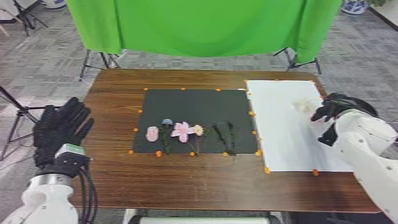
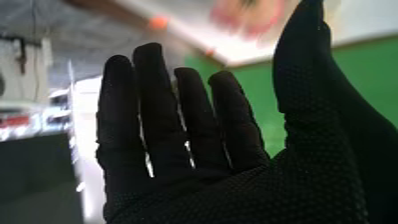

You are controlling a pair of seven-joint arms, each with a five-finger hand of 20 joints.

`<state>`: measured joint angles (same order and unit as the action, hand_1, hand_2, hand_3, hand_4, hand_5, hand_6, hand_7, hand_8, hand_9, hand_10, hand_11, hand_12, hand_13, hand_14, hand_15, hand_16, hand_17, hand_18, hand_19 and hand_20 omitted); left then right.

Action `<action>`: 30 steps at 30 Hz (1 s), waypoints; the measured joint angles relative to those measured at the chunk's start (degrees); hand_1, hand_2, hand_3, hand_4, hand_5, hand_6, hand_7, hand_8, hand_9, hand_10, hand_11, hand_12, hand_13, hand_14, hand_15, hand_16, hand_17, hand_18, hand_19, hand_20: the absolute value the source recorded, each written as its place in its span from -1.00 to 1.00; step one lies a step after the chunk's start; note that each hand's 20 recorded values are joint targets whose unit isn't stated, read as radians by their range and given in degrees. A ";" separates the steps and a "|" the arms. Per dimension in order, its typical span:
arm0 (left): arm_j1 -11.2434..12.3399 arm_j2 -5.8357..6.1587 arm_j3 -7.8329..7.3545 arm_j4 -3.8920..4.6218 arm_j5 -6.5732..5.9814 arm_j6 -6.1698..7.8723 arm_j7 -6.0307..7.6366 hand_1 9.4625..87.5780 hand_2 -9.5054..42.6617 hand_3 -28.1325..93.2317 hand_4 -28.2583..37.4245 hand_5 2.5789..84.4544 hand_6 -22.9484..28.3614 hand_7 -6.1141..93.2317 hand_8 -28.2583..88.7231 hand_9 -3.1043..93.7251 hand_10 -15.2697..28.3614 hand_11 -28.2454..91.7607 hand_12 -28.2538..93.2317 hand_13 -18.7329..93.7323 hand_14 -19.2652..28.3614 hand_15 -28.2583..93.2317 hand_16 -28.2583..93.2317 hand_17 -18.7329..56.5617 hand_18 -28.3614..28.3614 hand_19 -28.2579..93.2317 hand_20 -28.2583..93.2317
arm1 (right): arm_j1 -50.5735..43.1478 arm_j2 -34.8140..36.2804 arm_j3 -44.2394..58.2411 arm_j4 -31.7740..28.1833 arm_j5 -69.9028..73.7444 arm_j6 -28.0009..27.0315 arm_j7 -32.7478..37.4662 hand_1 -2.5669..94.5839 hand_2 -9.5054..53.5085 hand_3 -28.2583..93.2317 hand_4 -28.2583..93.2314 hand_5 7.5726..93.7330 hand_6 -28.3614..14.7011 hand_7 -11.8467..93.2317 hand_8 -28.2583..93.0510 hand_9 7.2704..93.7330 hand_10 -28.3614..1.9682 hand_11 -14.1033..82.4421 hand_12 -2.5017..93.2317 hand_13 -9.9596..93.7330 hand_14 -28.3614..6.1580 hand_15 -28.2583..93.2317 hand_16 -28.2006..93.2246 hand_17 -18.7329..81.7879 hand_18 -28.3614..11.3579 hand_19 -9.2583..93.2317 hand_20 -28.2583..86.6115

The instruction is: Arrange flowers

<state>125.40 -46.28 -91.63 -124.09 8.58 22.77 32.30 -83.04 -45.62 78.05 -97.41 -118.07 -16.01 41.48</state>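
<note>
Head view, near to far: we log the brown wooden table point(image 1: 187, 192), its near edge closest to us. On the square black mat point(image 1: 182, 105) we find a rounded pink flower point(image 1: 152, 133), a dark-stemmed item point(image 1: 224, 134) we cannot identify further, a pink lily-like flower point(image 1: 182, 131), a small peach flower point(image 1: 197, 130) just beside it, and a small blue flower point(image 1: 167, 121). Left hand point(image 1: 59, 131): by the table's left edge, fingers straight, slightly apart. Right hand point(image 1: 345, 107): over the white rectangular sheet point(image 1: 280, 130), near a pale, blurred flower point(image 1: 304, 106); contact, we cannot tell. Beyond the table we note a bright green cloth point(image 1: 204, 25). Right wrist view: we read the right hand point(image 2: 222, 192) as extended, fingers straight, thumb well apart; a blurred pinkish flower point(image 2: 246, 19) lies beyond it.
</note>
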 measured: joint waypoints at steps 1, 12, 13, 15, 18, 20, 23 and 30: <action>-0.08 -0.02 0.11 0.02 0.04 -0.10 -0.02 -0.58 0.11 0.56 -1.00 0.01 0.27 -0.50 -0.69 -0.23 0.41 -0.18 -0.39 -0.32 0.36 -0.02 -0.69 -0.73 0.45 0.10 -0.45 | 0.18 -0.34 -0.13 0.08 0.21 -1.16 -0.38 0.01 -1.00 0.75 -1.00 -0.08 0.27 -0.45 -0.75 0.00 0.19 -0.48 -0.70 0.17 -0.07 0.00 -0.29 -0.11 -0.62 0.58 -0.08; 0.13 -0.76 0.40 0.23 -1.35 -0.48 -0.11 -0.55 0.13 0.64 -1.00 0.03 0.27 -0.49 -0.69 -0.22 0.40 -0.17 -0.38 -0.30 0.36 -0.01 -0.69 -0.73 0.47 0.10 -0.44 | 0.33 -1.21 -3.63 1.67 -3.16 3.74 -2.94 0.34 -1.00 0.56 -1.00 0.56 0.54 -0.20 -0.54 0.80 0.50 -0.60 -0.28 0.58 0.41 -0.21 0.13 -0.02 -0.48 0.50 0.02; 0.16 -0.86 0.44 0.23 -1.35 -0.46 -0.16 -0.55 0.13 0.64 -1.00 0.03 0.27 -0.49 -0.69 -0.22 0.40 -0.17 -0.38 -0.30 0.36 -0.01 -0.69 -0.73 0.47 0.10 -0.44 | -0.28 -1.17 -3.68 1.58 -3.38 5.79 -3.08 0.33 -1.00 0.57 -1.00 0.57 0.54 -0.20 -0.54 0.81 0.51 -0.60 -0.27 0.59 0.40 -0.21 0.14 -0.01 -0.48 0.50 0.02; 0.16 -1.08 0.55 0.23 -1.34 -0.40 -0.31 -0.55 0.13 0.63 -1.00 0.03 0.27 -0.49 -0.69 -0.22 0.40 -0.17 -0.38 -0.30 0.37 -0.01 -0.69 -0.73 0.47 0.10 -0.44 | -2.22 -0.87 -3.57 0.66 -4.20 9.71 -3.50 0.32 -1.00 0.58 -1.00 0.57 0.53 -0.20 -0.54 0.82 0.51 -0.60 -0.26 0.60 0.40 -0.21 0.14 -0.01 -0.49 0.50 0.02; 0.17 -1.16 0.64 0.21 -1.40 -0.29 -0.35 -0.55 0.13 0.63 -1.00 0.03 0.27 -0.49 -0.69 -0.22 0.40 -0.17 -0.38 -0.30 0.37 -0.01 -0.69 -0.73 0.47 0.10 -0.44 | -5.71 0.09 -3.04 -2.45 -6.41 12.42 -4.33 0.32 -1.00 0.59 -1.00 0.58 0.52 -0.20 -0.54 0.82 0.50 -0.61 -0.26 0.60 0.40 -0.21 0.14 -0.01 -0.49 0.50 0.02; 0.22 -1.16 0.58 0.12 -1.50 -0.29 -0.37 -0.55 0.12 0.63 -1.00 0.03 0.27 -0.49 -0.69 -0.22 0.41 -0.17 -0.38 -0.30 0.37 -0.01 -0.69 -0.73 0.47 0.10 -0.44 | -7.38 1.10 -3.02 -5.12 -7.39 12.84 -5.05 0.31 -1.00 0.60 -1.00 0.58 0.52 -0.20 -0.53 0.82 0.48 -0.61 -0.26 0.60 0.40 -0.20 0.15 -0.01 -0.49 0.50 0.02; 0.45 -1.11 0.30 -0.03 -1.48 -0.29 -0.51 -0.56 0.12 0.62 -1.00 0.03 0.27 -0.50 -0.69 -0.22 0.41 -0.17 -0.38 -0.30 0.37 -0.01 -0.69 -0.73 0.47 0.10 -0.44 | -7.80 2.54 -3.66 -8.69 -8.28 13.10 -7.34 0.31 -1.00 0.61 -1.00 0.58 0.51 -0.19 -0.53 0.82 0.48 -0.61 -0.26 0.60 0.41 -0.20 0.15 -0.02 -0.47 0.49 0.02; 1.05 -1.13 0.06 -0.04 -0.64 -0.49 -1.28 -0.55 0.07 0.62 -1.00 0.01 0.27 -0.51 -0.69 -0.23 0.40 -0.18 -0.38 -0.31 0.36 -0.03 -0.69 -0.73 0.46 0.10 -0.44 | -0.58 2.16 -10.39 -12.14 -11.43 11.13 -18.01 0.30 -1.00 0.61 -1.00 0.57 0.52 -0.19 -0.53 0.81 0.49 -0.61 -0.26 0.59 0.43 -0.21 0.16 -0.02 -0.46 0.48 0.01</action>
<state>126.45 -47.40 -91.56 -124.13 7.94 22.29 31.01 -83.62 -43.46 67.66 -109.55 -129.49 -4.88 23.47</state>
